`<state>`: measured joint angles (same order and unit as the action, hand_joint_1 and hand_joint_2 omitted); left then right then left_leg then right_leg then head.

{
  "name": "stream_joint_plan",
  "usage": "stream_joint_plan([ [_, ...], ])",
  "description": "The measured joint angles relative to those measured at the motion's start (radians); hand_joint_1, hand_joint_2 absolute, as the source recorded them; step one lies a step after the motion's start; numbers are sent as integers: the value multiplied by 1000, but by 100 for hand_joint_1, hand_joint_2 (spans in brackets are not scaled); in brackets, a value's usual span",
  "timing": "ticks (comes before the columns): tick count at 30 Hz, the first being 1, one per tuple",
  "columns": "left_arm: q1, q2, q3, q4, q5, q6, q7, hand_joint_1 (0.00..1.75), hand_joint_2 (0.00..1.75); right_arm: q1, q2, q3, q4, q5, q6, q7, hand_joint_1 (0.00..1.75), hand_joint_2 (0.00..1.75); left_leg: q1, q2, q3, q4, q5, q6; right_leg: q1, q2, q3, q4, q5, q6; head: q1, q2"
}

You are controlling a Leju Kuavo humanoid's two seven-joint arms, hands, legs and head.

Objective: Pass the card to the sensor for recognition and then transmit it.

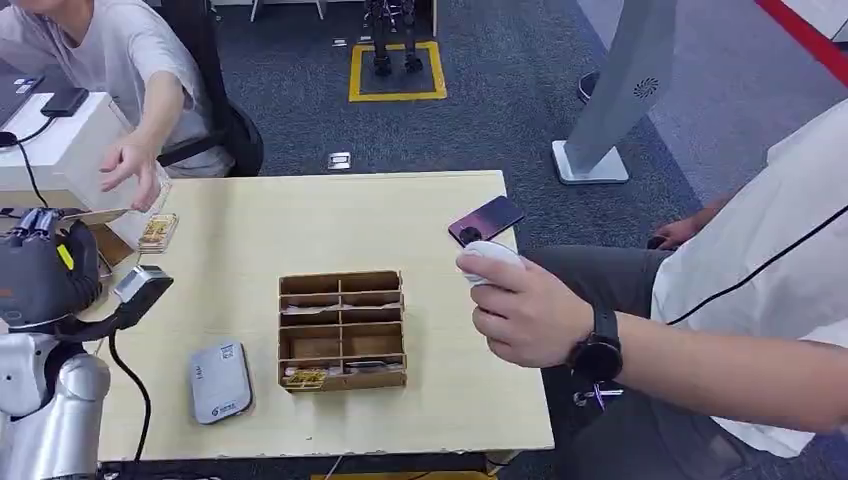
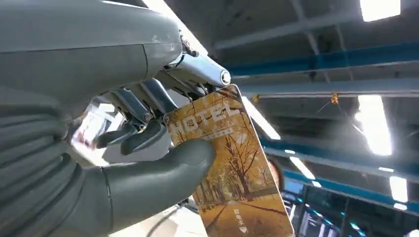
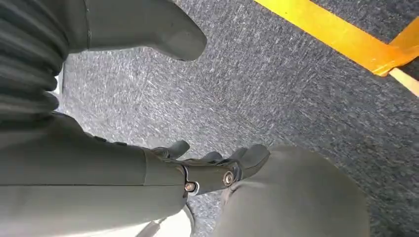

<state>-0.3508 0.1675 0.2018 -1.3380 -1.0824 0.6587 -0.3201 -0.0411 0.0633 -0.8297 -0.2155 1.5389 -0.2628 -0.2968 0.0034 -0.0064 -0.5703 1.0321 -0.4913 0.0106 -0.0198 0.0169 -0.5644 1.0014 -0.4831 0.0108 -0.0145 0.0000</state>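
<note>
Left hand (image 2: pixel 148 148) pinches a hotel key card (image 2: pixel 232 168), raised by the seated person's outstretched hand; right hand (image 3: pixel 207 173) hangs empty, fingers loosely apart.

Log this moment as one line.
left hand: holds hotel card | right hand: empty, hanging over carpet | card reader: on table

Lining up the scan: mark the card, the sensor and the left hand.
card (image 2: pixel 232 163), left wrist view, middle of its printed face
sensor (image 1: pixel 221 381), head view, its grey top
left hand (image 2: pixel 148 143), left wrist view, thumb and fingers

"HOTEL" printed on golden card (image 2: pixel 232 163), small unreadable characters below
</note>
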Motion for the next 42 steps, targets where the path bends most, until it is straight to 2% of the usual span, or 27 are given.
stream_joint_plan([
  [4, -20, 24, -10, 64, -82, 19, 34, 175, 175, 1, 0, 12, 2, 0, 3, 0, 0, 175, 0, 1, 0, 0, 0, 0, 0, 1, 0, 0, 0, 0, 0, 0],
  [8, -30, 45, -19, 109, -107, 26, 57, 175, 175, 1, 0, 18, 6, 0, 3, 1, 0, 175, 0, 1, 0, 0, 0, 0, 0, 2, -1, 0, 0, 0, 0, 0],
  [23, -42, 65, -27, 174, -137, 28, 74, 175, 175, 1, 0, 29, 6, 0, 3, -5, 0, 175, 0, 2, -1, 0, 0, 0, 0, 2, -1, 0, 0, 0, 0, 0],
  [30, -55, 65, -26, 214, -146, 29, 50, 175, 175, 3, 0, 29, 8, 0, 2, 4, 0, 175, 0, 1, -1, 0, 0, 0, 0, 2, -1, 0, 0, 0, 0, 0],
  [31, -56, 65, -26, 218, -146, 29, 48, 0, 175, 3, 0, 29, 8, 0, 2, 5, 0, 175, 0, 1, -1, 0, 0, 0, 0, 2, -1, 0, 0, 0, 0, 0],
  [37, -58, 60, -26, 230, -137, 30, 45, 0, 175, 1, 0, 29, 8, 0, 2, 5, 0, 175, 0, 1, -1, 0, 0, 0, 0, 2, -1, 0, 0, 0, 0, 0],
  [42, -60, 56, -26, 231, -92, -1, 60, 0, 175, 1, 0, 29, 8, 0, 2, 5, 0, 175, 0, 1, -1, 0, 0, 0, 0, 2, -1, 0, 0, 0, 0, 0],
])
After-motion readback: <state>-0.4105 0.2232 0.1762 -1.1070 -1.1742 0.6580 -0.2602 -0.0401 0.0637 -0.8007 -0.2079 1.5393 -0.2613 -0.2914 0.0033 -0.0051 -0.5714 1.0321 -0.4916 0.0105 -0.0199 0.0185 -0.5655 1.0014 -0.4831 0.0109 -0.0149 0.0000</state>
